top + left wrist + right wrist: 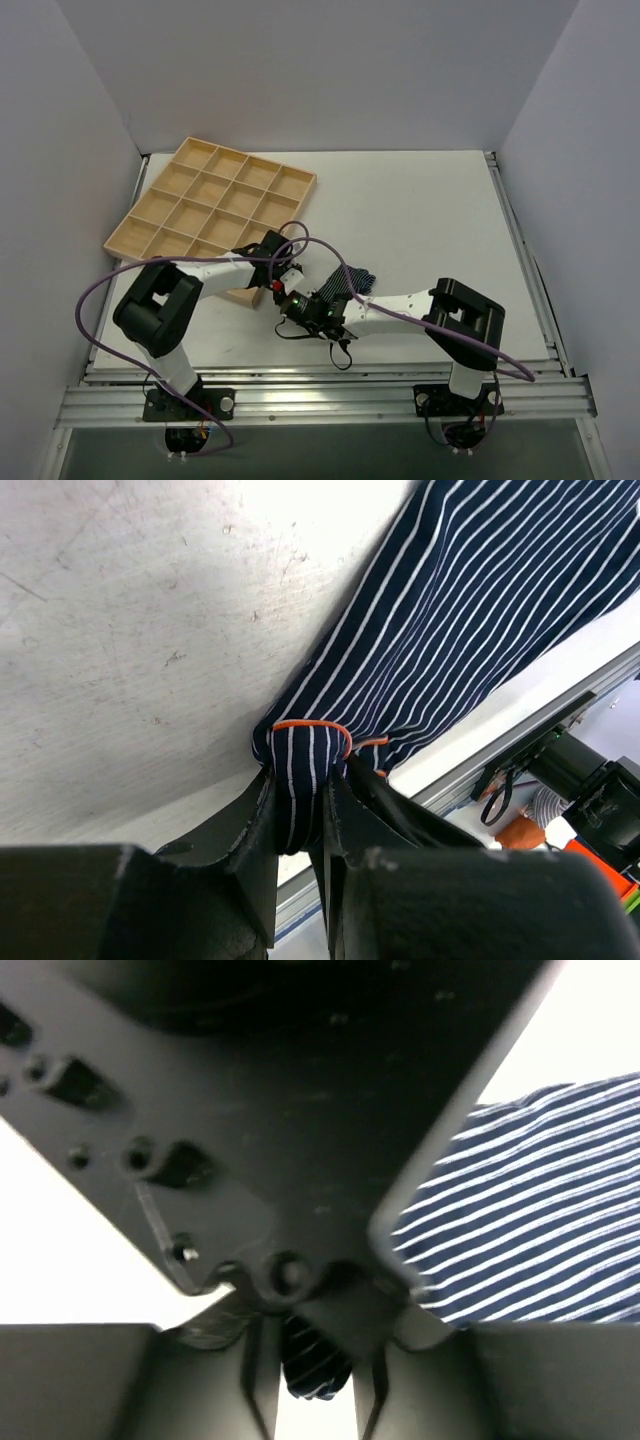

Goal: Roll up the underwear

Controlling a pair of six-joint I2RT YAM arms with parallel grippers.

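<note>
top: bright, even | L wrist: glare | R wrist: blurry, backlit

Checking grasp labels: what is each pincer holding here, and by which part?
Left pincer clamps the underwear by a bunched fold at its orange-trimmed edge. Right pincer has cloth between its jaws; a firm hold cannot be told.

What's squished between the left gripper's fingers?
A bunched bit of underwear, pinched tight in the left gripper. The left wrist view shows it.
</note>
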